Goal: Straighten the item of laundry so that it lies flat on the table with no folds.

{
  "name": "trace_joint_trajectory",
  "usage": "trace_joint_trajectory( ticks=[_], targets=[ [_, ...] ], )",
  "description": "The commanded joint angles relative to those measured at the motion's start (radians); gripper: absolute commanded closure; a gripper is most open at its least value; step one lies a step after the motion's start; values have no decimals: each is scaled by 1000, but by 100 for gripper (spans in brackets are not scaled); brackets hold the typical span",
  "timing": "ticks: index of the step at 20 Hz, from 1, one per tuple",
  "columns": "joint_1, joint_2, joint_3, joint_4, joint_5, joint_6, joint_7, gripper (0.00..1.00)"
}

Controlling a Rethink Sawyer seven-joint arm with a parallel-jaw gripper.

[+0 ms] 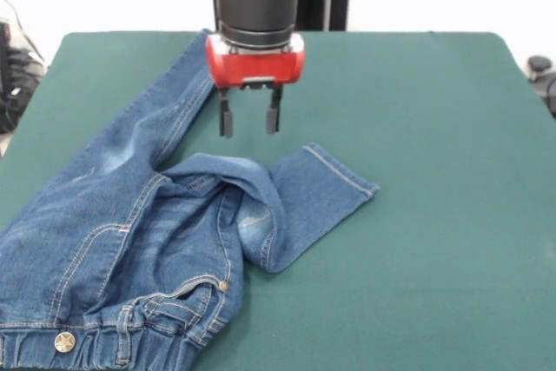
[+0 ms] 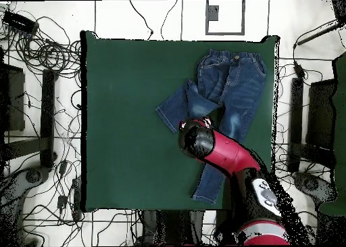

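On the green tabletop, toward its left side in the front view: jeans, one leg straight, the other folded across. Just above the folded leg, not touching: pincer, fingers spread and empty.

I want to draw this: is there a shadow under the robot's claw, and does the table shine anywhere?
Front view: a soft dark shadow lies on the table just below the gripper, beside the jeans; the green cover looks matte, with no bright glare. Overhead view: the arm hides that spot, and the table shows even light.
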Motion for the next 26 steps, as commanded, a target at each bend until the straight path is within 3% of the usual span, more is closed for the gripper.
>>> trace_joint_trajectory(
  ticks=[1, 4, 9, 14, 19, 26],
  targets=[
    [106, 19, -64, -95, 181, 140, 445, 0],
    [148, 49, -122, -135, 245, 175, 500, 0],
    [114, 69, -73, -135, 304, 166, 518, 0],
    [123, 133, -73, -123, 389, 78, 629, 0],
    [205, 185, -170, -136, 477, 85, 768, 0],
    [296, 193, -239, -104, 574, 52, 914, 0]
  ],
)
